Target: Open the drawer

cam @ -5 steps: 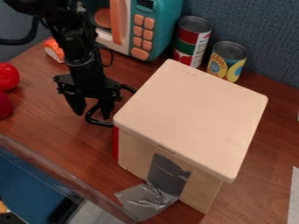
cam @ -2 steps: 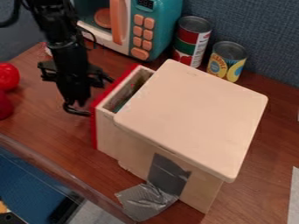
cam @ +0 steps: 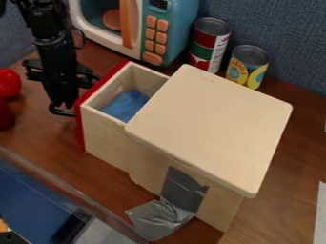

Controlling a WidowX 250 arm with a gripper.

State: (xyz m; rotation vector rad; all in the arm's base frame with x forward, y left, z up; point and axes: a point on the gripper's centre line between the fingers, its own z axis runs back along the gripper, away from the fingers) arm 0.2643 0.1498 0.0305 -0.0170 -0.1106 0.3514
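End effector (cam: 62,105) nr open drwr (cam: 105,138), front edge (cam: 102,82)

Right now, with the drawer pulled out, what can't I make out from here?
In the camera view:
- Part of the black handle, hidden by the gripper.
- How far the blue thing in the drawer reaches: the cabinet's top may cover some.
- The lower red object, cut by the left edge.
- The white sheet, cut by the right edge.

Blue obj. (cam: 125,105) in drawer (cam: 105,138), ID unclear
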